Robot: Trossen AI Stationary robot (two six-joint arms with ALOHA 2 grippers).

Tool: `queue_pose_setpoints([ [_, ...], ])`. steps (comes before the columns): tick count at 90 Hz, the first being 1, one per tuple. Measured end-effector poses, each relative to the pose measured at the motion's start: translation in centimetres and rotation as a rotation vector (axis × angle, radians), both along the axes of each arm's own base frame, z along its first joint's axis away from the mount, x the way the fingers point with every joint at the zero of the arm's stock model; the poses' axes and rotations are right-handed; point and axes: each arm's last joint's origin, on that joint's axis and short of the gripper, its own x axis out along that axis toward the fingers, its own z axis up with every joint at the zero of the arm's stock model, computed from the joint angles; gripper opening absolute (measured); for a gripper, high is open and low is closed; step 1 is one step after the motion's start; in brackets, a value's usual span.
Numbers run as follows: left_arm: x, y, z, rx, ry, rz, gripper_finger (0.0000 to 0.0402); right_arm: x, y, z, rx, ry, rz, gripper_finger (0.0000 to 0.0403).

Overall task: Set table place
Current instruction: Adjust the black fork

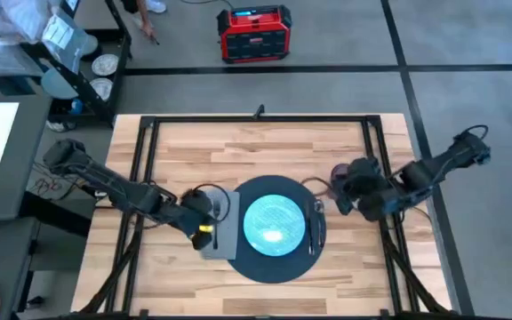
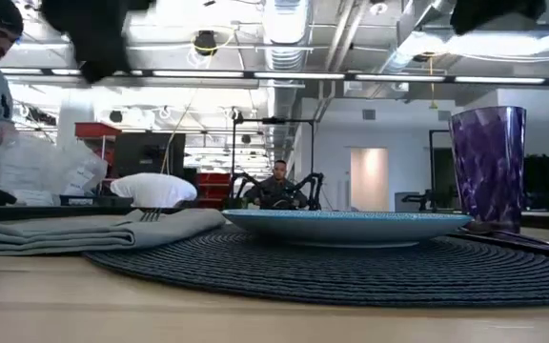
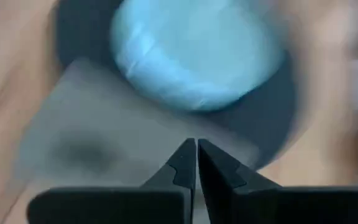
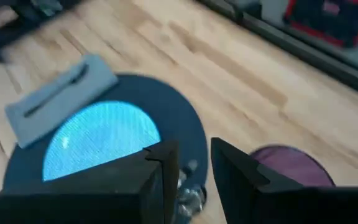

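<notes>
The teal plate [image 1: 274, 221] sits centred on the dark round mat [image 1: 269, 264] at the middle of the wooden bench [image 1: 265, 147]. The grey napkin [image 1: 221, 233] overlaps the mat's left edge, and the low and right wrist views show a fork [image 2: 148, 216] on it. The purple cup [image 2: 489, 162] stands right of the plate. The left pincer [image 3: 196, 163], pressed together, hovers over the napkin. The right pincer [image 4: 194, 168], slightly spread, hovers beside the cup. A red case [image 1: 253, 34] stands on the floor beyond the bench. No writing is legible.

Dark jointed arms, black wedge-shaped claw fingers [image 3: 219, 174].
</notes>
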Motion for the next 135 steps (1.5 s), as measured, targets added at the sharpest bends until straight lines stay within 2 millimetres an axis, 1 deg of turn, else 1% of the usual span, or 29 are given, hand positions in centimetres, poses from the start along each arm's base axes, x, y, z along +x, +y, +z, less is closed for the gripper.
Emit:
queue_pose_setpoints([
  [4, -0.5, 0.4, -1.3, -0.033, 0.049, 0.031, 0.0000, 0.0, 0.3, 0.0, -0.012, -0.011, 0.008, 0.0082],
  [10, -0.8, 0.8, -3.1, -0.097, 0.058, 0.038, 0.0000, 0.1, 0.6, -0.1, -0.031, -0.019, 0.011, 0.0082],
  [20, -0.6, 1.3, -5.8, -0.202, -0.040, 0.007, 0.0000, 0.2, 0.8, -0.2, -0.033, -0.023, 0.009, 0.0082],
  [30, -0.5, 1.9, -7.2, -0.290, -0.123, -0.017, 0.0000, 0.3, 0.9, -0.1, -0.032, -0.032, 0.009, 0.0082],
  [40, -0.1, 1.9, -7.0, -0.298, -0.202, -0.050, 0.0000, 0.3, 0.9, -0.1, -0.032, -0.036, 0.009, 0.0082],
  [51, 0.1, 2.6, -7.0, -0.267, -0.202, -0.058, 0.0000, 0.3, 0.9, -0.1, -0.035, -0.039, 0.006, 0.0082],
  [64, -0.1, 3.7, -7.4, -0.235, -0.149, -0.041, 0.0000, 0.3, 0.9, -0.1, -0.036, -0.041, 0.005, 0.0082],
  [75, 0.0, 3.9, -7.1, -0.224, -0.095, -0.135, 0.0000, 0.3, 0.9, -0.1, -0.036, -0.042, 0.005, 0.0082],
  [80, 0.3, 3.8, -6.2, -0.187, -0.064, -0.204, 0.0000, 0.4, 0.9, -0.1, -0.040, -0.044, 0.001, 0.0082],
  [83, 0.7, 3.5, -5.2, -0.145, -0.061, -0.253, 0.0000, 0.4, 0.8, -0.1, -0.045, -0.048, -0.002, 0.0082],
  [89, 1.5, 2.8, -2.8, -0.012, -0.062, -0.330, 0.0000, 0.4, 0.8, -0.1, -0.051, -0.053, -0.006, 0.0082],
  [93, 1.6, 2.4, -1.6, 0.090, -0.041, -0.372, 0.0000, 0.4, 0.8, -0.1, -0.051, -0.053, -0.006, 0.0082],
  [99, 1.7, 2.7, -1.0, 0.168, 0.016, -0.400, 0.0000, 0.4, 0.8, -0.1, -0.052, -0.052, -0.007, 0.0082],
  [104, 1.8, 3.0, -1.2, 0.179, 0.019, -0.377, 0.0000, 0.5, 0.9, -0.2, -0.055, -0.048, -0.007, 0.0082],
  [109, 2.5, 3.2, -1.5, 0.166, -0.074, -0.291, 0.0000, 0.6, 0.9, -0.5, -0.059, -0.041, -0.008, 0.0082],
  [112, 3.1, 3.2, -1.7, 0.127, -0.138, -0.218, 0.0000, 0.6, 1.0, -0.7, -0.061, -0.036, -0.010, 0.0082],
  [115, 3.4, 3.2, -2.0, 0.086, -0.151, -0.191, 0.0000, 0.6, 1.0, -0.9, -0.060, -0.033, -0.014, 0.0082],
  [123, 3.4, 3.4, -3.8, -0.041, -0.020, -0.335, 0.0000, 0.7, 1.1, -1.3, -0.060, -0.026, -0.019, 0.0082],
  [126, 3.5, 3.5, -4.3, -0.080, 0.015, -0.346, 0.0000, 0.7, 1.1, -1.4, -0.060, -0.025, -0.022, 0.0082],
  [129, 3.5, 3.6, -4.7, -0.103, 0.051, -0.323, 0.0000, 0.7, 1.1, -1.4, -0.060, -0.023, -0.022, 0.0082],
  [135, 3.6, 3.9, -5.3, -0.135, 0.083, -0.219, 0.0000, 0.7, 1.1, -1.4, -0.060, -0.025, -0.022, 0.0082],
])
